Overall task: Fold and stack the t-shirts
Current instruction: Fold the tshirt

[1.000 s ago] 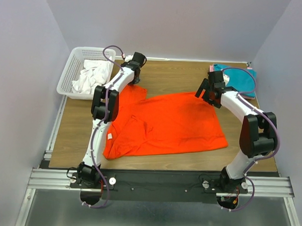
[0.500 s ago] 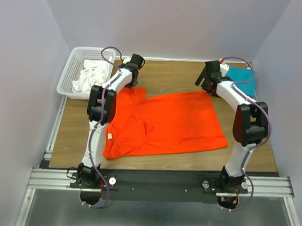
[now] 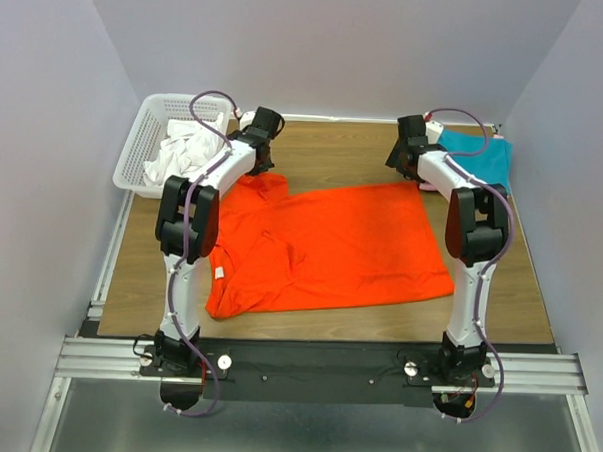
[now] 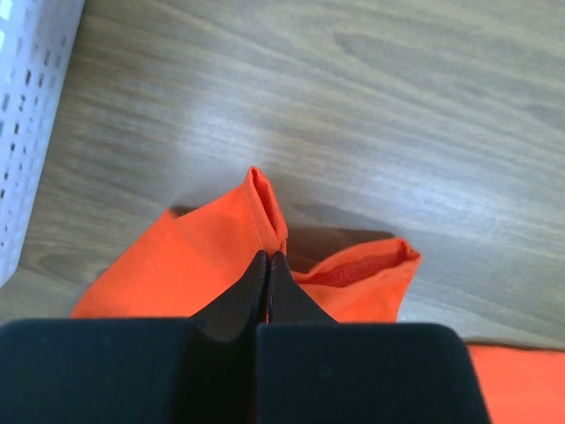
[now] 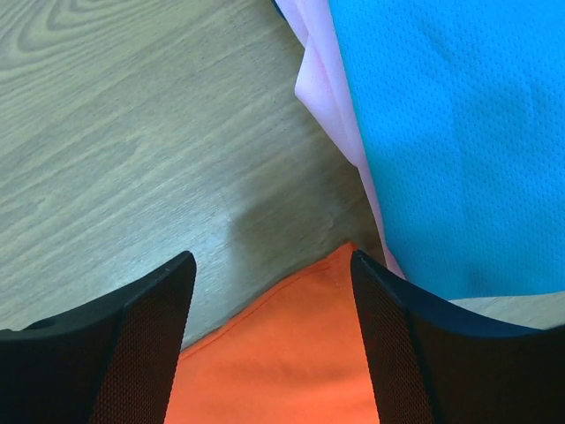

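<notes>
Orange-red t-shirt (image 3: pixel 341 243) — white label (image 3: pixel 219 272), illegible

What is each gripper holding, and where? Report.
Left gripper pinches the orange t-shirt by a hemmed edge at its far-left corner. Right gripper holds nothing, open over the far-right corner.

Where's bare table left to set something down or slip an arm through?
Roomiest is the far strip of table between the left gripper and right gripper, beyond the orange shirt. A second bare patch runs left of that shirt, nearer than the basket. The far right corner is crowded: teal shirt on a pink shirt, close beside the right gripper.
</notes>
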You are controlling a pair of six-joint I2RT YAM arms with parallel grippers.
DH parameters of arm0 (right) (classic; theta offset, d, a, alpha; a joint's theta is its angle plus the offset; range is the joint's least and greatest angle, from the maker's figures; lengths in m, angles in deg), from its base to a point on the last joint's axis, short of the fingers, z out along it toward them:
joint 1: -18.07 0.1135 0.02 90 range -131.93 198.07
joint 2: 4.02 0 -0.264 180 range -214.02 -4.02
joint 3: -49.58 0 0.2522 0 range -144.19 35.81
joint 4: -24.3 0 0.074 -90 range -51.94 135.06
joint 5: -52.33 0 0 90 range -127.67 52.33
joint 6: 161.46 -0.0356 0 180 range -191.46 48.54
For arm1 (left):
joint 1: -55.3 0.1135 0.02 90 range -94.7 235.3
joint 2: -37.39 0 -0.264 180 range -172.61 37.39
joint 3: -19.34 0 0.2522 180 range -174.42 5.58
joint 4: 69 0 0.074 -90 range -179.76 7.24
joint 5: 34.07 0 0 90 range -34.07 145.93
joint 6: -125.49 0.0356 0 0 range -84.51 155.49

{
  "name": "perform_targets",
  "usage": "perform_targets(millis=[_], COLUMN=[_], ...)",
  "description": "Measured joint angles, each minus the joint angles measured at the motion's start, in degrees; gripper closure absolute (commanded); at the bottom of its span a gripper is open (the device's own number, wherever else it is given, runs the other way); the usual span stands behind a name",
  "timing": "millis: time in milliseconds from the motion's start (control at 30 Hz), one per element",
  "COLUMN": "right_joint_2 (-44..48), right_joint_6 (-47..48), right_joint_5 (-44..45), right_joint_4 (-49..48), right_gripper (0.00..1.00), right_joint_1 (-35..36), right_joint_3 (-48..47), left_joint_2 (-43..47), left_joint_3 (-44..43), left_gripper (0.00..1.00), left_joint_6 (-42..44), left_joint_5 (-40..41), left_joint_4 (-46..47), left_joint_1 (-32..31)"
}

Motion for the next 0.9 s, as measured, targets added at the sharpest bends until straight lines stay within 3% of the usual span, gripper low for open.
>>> perform_targets(millis=[500, 900], right_joint_2=[-2.4, -2.4], right_joint_6=[-0.9, -1.3], right_joint_5=[0.3, 3.7], right_joint_4=[-0.1, -0.1], right_gripper=[0.32, 0.34], right_joint_1=[0.1, 1.5], right_joint_3=[-0.8, 2.2], left_joint_2=[5.8, 9.4], left_joint_3=[8.7, 13.7], left_gripper=[1.00, 1.00], left_joint_6=[-0.1, -0.1], left_joint_5=[0.0, 0.0], left_joint_4=[1.9, 3.5], left_joint_1=[-2.1, -2.5])
